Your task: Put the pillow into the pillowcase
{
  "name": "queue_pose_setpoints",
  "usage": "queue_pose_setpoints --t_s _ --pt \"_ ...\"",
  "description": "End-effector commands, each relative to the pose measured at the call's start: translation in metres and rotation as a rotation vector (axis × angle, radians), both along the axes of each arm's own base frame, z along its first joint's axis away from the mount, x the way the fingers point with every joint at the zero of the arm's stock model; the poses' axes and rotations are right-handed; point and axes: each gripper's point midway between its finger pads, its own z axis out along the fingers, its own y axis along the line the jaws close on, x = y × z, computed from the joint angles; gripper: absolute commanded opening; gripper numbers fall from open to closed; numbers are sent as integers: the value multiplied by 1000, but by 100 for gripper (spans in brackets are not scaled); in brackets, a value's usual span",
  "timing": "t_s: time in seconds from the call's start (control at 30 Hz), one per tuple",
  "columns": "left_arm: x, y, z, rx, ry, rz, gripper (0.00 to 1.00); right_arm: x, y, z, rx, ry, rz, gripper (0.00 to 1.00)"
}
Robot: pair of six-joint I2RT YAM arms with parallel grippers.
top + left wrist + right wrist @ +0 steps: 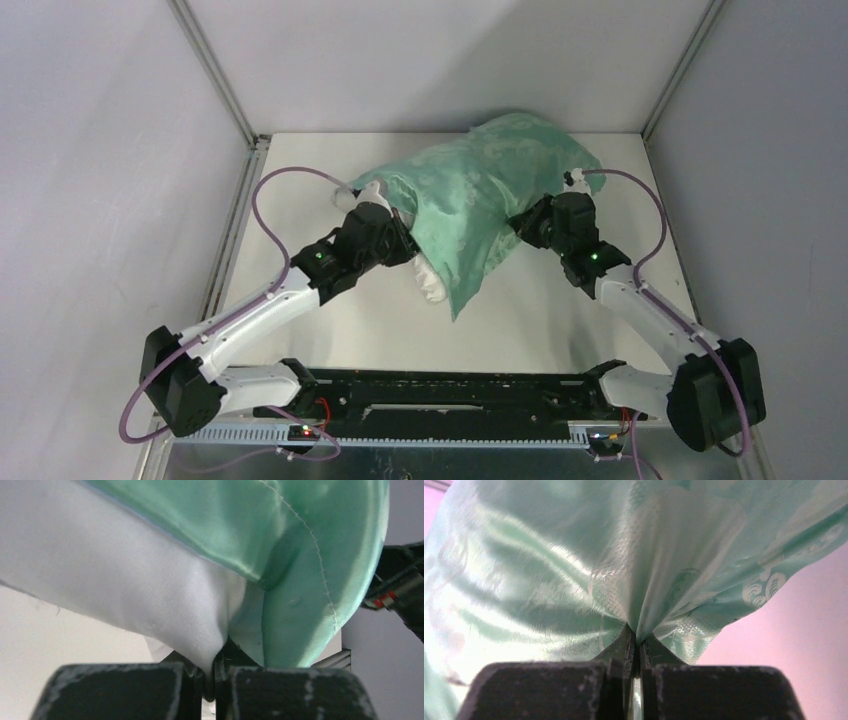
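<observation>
Pillowcase [478, 195], sea-green face out, lies bulging across the back of the worktop [560, 320], with the white pillow [430, 283] mostly inside and one corner poking from the near left edge. Left pincer [212, 672] is pinched on pillow fabric beside the pillowcase hem. Right pincer [638, 645] is clamped on a fold of pillowcase.

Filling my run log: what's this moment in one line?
left gripper: shut on pillow | right gripper: shut on pillowcase | pillow mostly covered
</observation>
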Motion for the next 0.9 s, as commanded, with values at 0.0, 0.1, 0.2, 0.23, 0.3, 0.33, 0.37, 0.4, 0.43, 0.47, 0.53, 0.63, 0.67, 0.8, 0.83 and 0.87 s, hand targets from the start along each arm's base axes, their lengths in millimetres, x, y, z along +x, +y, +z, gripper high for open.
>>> queue_pose_setpoints --t_s 0.0,0.1,0.2,0.23,0.3,0.33,0.37,0.4,0.43,0.47,0.53,0.63,0.67,0.8,0.83,0.87 --pt "17 -21 76 -88 -174 -58 0 -28 30 118 -65 -222 79 0" --pt "14 -30 82 -106 -165 -102 0 -59 52 173 -131 -291 171 0" --pt "1 -40 94 -135 -152 -161 0 -74 68 231 -197 -367 221 0" --pt "-7 -42 96 -140 -132 -182 0 -73 73 237 -223 -365 240 0" --pt "-25 -49 103 -175 -101 -237 0 -61 88 232 -276 -333 272 0" --pt "-34 -51 106 -198 -85 -263 3 -53 93 226 -301 -314 280 0" --pt "-42 -54 109 -225 -71 -291 8 -44 98 216 -318 -285 295 0" --pt "-50 -55 111 -254 -57 -311 14 -31 101 201 -323 -236 307 0" --pt "-58 -55 116 -289 -52 -330 23 -19 105 183 -325 -185 323 0" --pt "-65 -56 116 -320 -41 -350 32 -6 106 163 -333 -135 327 0" --pt "-76 -57 120 -365 -29 -388 47 16 107 122 -355 -41 332 0" --pt "-82 -52 120 -371 -30 -400 65 43 106 67 -391 78 329 0" --pt "-81 -48 117 -353 -32 -389 71 50 107 53 -394 107 329 0" --pt "-67 -24 94 -237 -38 -315 85 62 110 33 -401 126 324 6" --pt "-63 -14 88 -207 -39 -285 87 63 111 36 -397 119 326 17" --pt "-60 -5 80 -181 -36 -257 89 63 111 41 -395 108 327 25"
